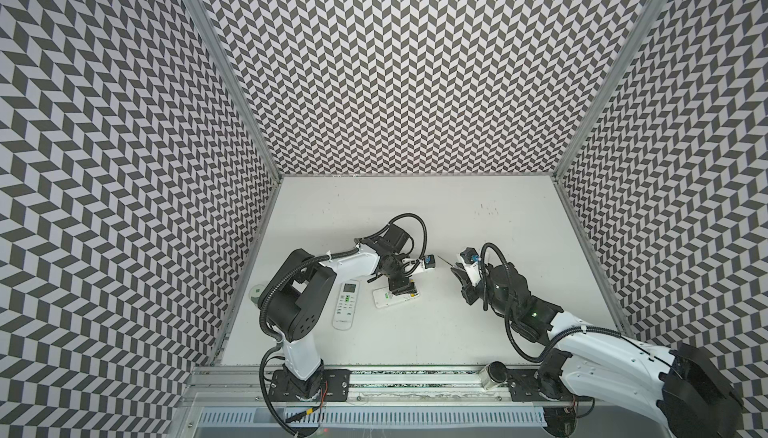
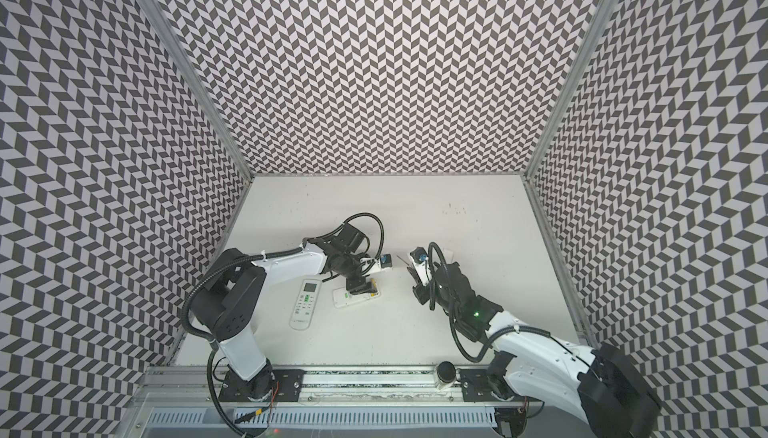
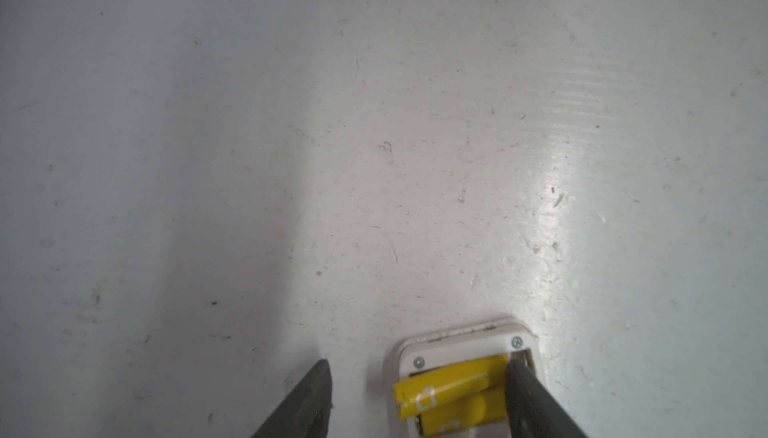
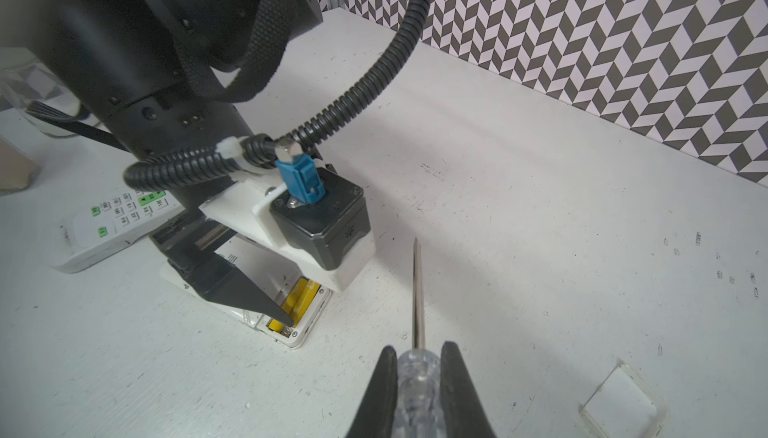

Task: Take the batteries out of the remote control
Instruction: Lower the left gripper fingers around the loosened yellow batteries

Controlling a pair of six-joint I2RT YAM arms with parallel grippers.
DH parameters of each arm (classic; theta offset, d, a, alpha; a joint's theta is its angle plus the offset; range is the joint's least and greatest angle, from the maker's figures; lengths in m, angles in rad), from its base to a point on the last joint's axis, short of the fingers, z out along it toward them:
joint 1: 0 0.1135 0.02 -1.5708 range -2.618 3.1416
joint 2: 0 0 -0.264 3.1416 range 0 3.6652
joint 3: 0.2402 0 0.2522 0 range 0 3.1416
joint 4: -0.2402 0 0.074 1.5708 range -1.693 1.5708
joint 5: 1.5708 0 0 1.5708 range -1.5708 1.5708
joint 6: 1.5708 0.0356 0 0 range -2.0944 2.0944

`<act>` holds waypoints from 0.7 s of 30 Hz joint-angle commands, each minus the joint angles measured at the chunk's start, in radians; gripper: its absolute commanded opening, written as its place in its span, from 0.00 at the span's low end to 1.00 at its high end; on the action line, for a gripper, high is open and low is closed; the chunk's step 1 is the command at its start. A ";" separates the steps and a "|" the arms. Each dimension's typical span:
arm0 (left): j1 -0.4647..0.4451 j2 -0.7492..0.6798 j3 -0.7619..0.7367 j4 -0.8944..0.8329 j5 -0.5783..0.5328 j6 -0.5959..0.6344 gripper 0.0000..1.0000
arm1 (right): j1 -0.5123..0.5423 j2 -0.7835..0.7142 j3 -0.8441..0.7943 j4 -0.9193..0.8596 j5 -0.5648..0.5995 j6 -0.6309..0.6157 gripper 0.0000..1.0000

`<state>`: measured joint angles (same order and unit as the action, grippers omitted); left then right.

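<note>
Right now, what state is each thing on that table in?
open remote, face down, battery bay uncovered
yellow batteries, both still in bay, one askew
second remote, buttons up, untouched
screwdriver, held by its clear handle
left gripper, open, one finger in bay
right gripper, shut on screwdriver

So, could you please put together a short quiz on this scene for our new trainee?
1. True or false: the right gripper holds nothing.
2. The batteries showing in the opened remote are: A) black, B) yellow, C) red.
3. How many remotes lie on the table?

Key
1. False: it is shut on the screwdriver.
2. B.
3. Two: the opened remote under the left gripper, and a face-up remote beside it.
</note>
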<state>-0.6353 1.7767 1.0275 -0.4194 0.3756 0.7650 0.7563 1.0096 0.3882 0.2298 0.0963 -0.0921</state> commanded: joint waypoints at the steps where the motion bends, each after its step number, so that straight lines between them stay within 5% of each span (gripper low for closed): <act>1: -0.009 0.007 -0.031 0.032 -0.014 0.007 0.62 | -0.003 -0.001 0.006 0.058 -0.008 0.009 0.00; 21: -0.011 -0.034 -0.022 0.001 -0.106 0.036 0.27 | -0.005 0.009 0.049 0.016 0.000 -0.016 0.00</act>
<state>-0.6456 1.7439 1.0023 -0.3668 0.3130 0.7788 0.7559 1.0107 0.4015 0.2089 0.0975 -0.0963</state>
